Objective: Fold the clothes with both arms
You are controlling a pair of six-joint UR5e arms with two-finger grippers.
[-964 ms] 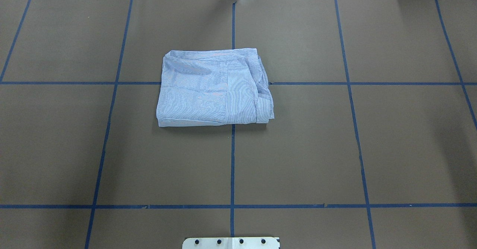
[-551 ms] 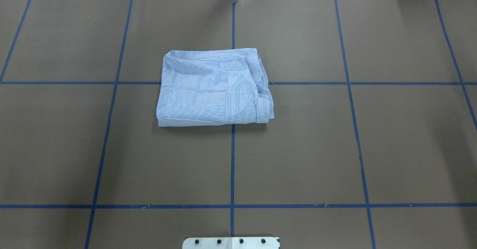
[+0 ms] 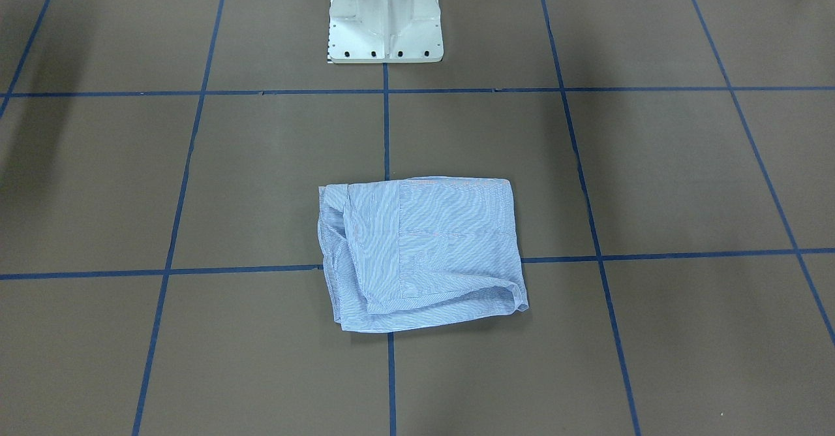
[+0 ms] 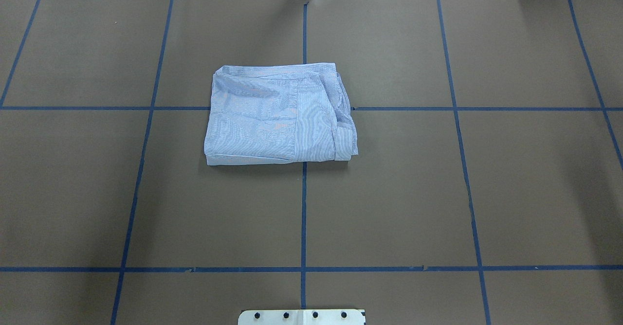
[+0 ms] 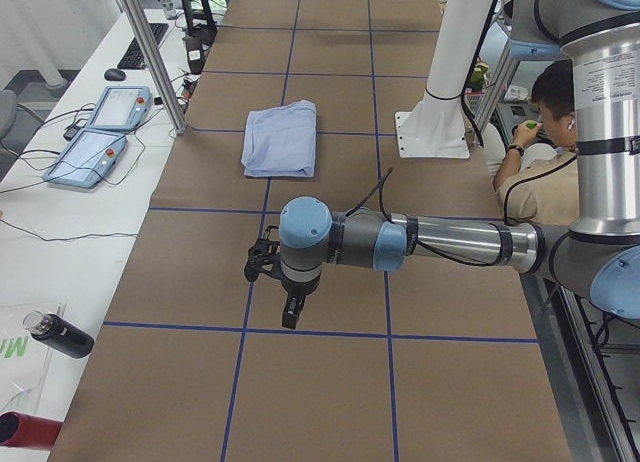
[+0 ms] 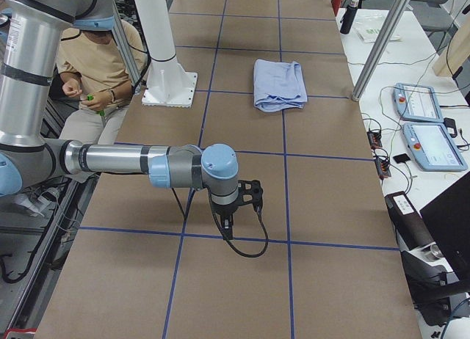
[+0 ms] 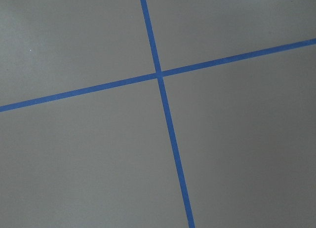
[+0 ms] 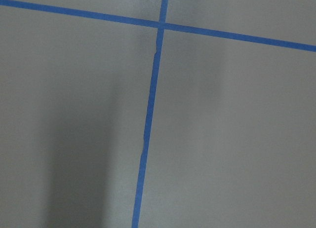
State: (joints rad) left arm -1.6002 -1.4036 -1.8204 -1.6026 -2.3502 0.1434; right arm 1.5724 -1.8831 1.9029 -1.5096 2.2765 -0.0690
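— One garment on the sheet. Where is it?
— Item 1: shirt (image 4: 280,116), light blue-and-white fine stripe. It is folded to a rough rectangle and lies flat on the table (image 4: 486,193), about mid-width, in the half away from the robot. It covers a crossing of the blue tape lines (image 4: 303,218). The edge on the robot's left side is straight and layered. The edge on its right side is bunched, with what looks like a cuff at the near corner.
— Arms?
— Two. Item 2: left arm (image 5: 450,244), stretched level over the table's left end, well apart from the shirt. Item 2a: left claw (image 5: 260,262), black, above bare brown paper near a tape crossing. It shows only from the side, but its fingers are wide apart.
— And the other?
— Item 3: right arm (image 6: 117,159), in the same pose at the opposite end, also well apart from the shirt. Item 3a: right claw (image 6: 253,194), above bare paper. Again its fingers are wide apart. A black cable (image 6: 246,249) loops below it.
— Wrist views?
— Each shows brown paper and one blue tape crossing.
— Sundries?
— White pedestal base (image 3: 385,18), bolted at the robot's edge, in line with the shirt. A seated person (image 5: 540,192) beside the base, off the table. Two screen units (image 5: 90,154) on a white side desk (image 5: 60,222) past the table's far edge.
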